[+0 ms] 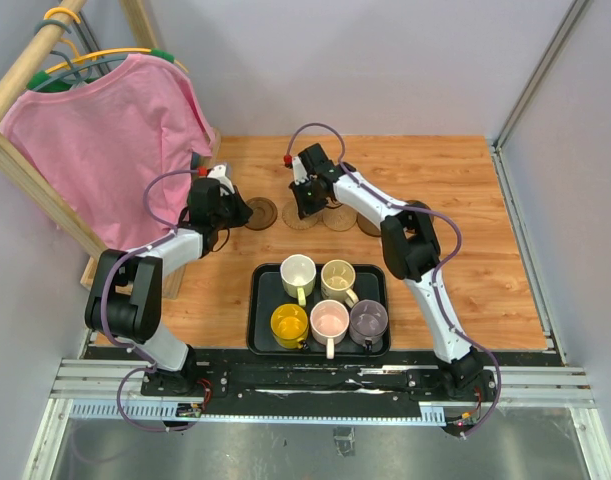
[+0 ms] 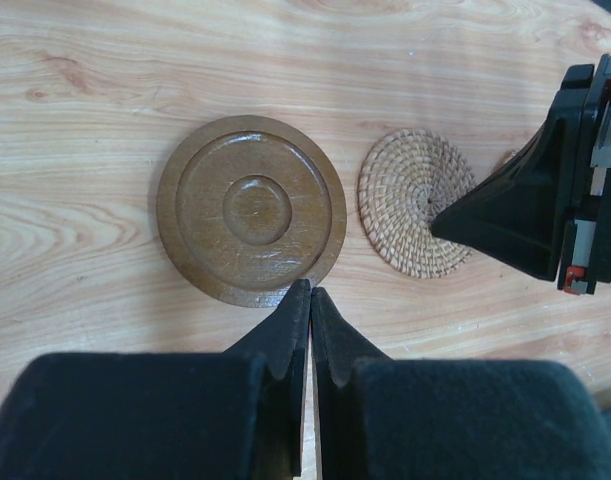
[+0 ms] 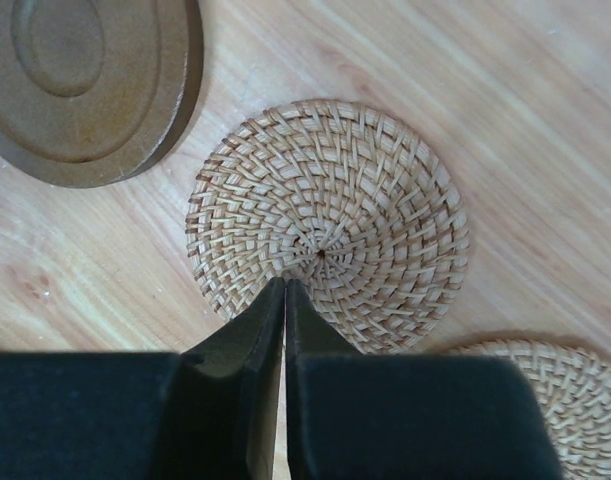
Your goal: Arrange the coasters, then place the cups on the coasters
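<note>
I have both pincers working at the far side of the table [image 1: 485,260], at 12 o'clock of the black tray [image 1: 256,312]. The left pincer [image 2: 310,293] is closed and holds nothing. Its tips sit at the 9 o'clock rim of the dark brown coaster [image 2: 251,208]; I cannot tell whether they touch it. Just beside that disc, at its 3 o'clock, lies a woven coaster [image 3: 330,220]. The right pincer [image 3: 285,288] is also closed and empty, its tips over the 6 o'clock part of that woven coaster. A second woven coaster [image 3: 557,392] lies just beside it at 4 o'clock.

All five cups stand in the tray. The white cup [image 1: 298,272] and cream cup [image 1: 337,277] are in the far row. The yellow cup [image 1: 289,323], pink cup [image 1: 330,320] and greyish purple cup [image 1: 368,318] are in the near row. A pink shirt [image 1: 115,140] hangs at 10 o'clock.
</note>
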